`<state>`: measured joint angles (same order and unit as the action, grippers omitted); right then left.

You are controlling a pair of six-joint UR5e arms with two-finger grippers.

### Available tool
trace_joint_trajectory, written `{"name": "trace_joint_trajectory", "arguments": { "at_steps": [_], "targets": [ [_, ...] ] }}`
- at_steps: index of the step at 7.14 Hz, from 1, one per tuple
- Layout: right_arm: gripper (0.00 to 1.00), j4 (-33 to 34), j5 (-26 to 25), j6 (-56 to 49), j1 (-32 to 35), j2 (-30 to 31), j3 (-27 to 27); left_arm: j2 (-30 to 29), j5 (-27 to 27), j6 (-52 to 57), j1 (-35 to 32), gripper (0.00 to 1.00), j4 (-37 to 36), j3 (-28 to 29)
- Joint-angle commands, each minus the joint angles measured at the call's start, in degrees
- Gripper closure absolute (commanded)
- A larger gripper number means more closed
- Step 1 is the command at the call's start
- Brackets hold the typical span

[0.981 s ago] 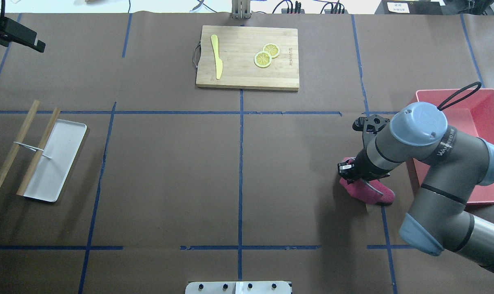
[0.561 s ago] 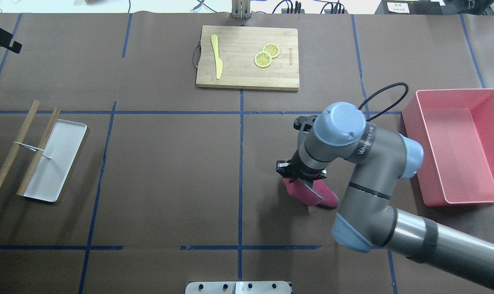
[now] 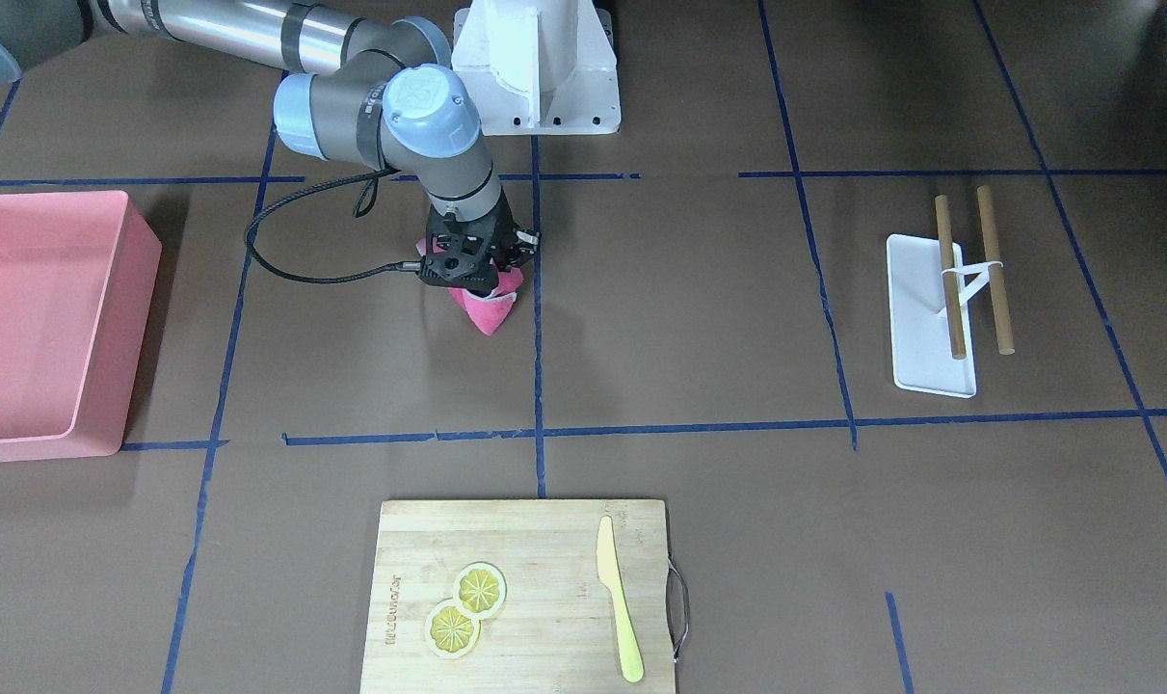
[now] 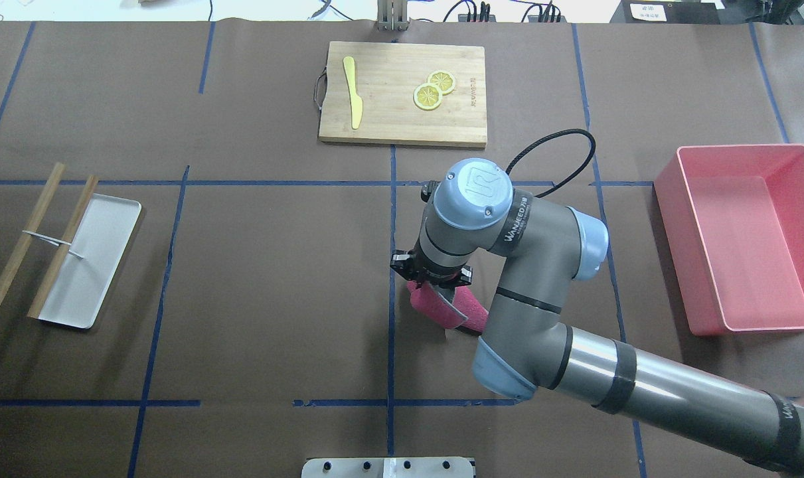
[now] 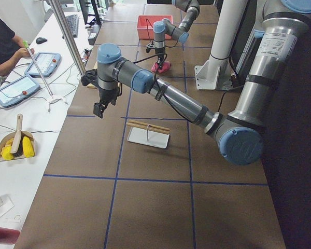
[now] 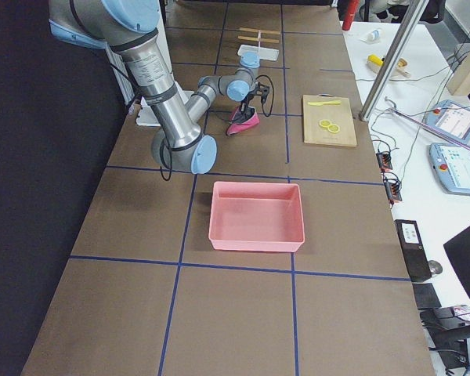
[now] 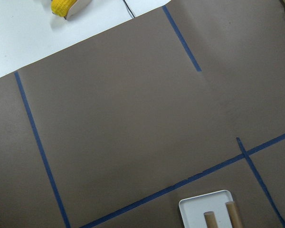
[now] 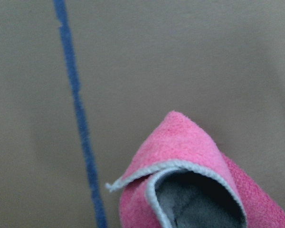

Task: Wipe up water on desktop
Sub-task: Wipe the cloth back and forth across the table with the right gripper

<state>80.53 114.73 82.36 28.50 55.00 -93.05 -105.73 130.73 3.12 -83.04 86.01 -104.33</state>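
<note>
The desktop (image 4: 262, 265) is dark brown with blue tape lines; I see no water on it. My right gripper (image 4: 432, 281) points down just right of the central tape line and is shut on a pink cloth (image 4: 441, 309), whose lower end drags on the desktop. The cloth also shows in the front view (image 3: 488, 308) and, folded with a grey edge, in the right wrist view (image 8: 180, 147). My left gripper (image 5: 99, 109) hangs over the table's far left corner and shows only in the exterior left view, and it is open.
A bamboo cutting board (image 4: 388, 126) with a yellow knife (image 4: 353, 93) and two lemon slices (image 4: 433, 90) lies at the back centre. A pink bin (image 4: 670, 252) stands at the right. A white tray (image 4: 96, 272) with two wooden sticks (image 4: 43, 232) lies at the left.
My right arm has dragged the pink cloth leftward across the desktop, from beside the pink bin to the central tape line. My left gripper has moved out of the overhead view's top left.
</note>
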Motion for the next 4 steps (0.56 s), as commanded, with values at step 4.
{"name": "trace_joint_trajectory", "arguments": {
  "at_steps": [4],
  "targets": [
    [1.00, -1.4, 6.7, -17.9, 9.5, 25.5, -14.0, 0.0, 0.0, 1.3, -0.6, 0.00, -0.6, 0.5]
  ]
}}
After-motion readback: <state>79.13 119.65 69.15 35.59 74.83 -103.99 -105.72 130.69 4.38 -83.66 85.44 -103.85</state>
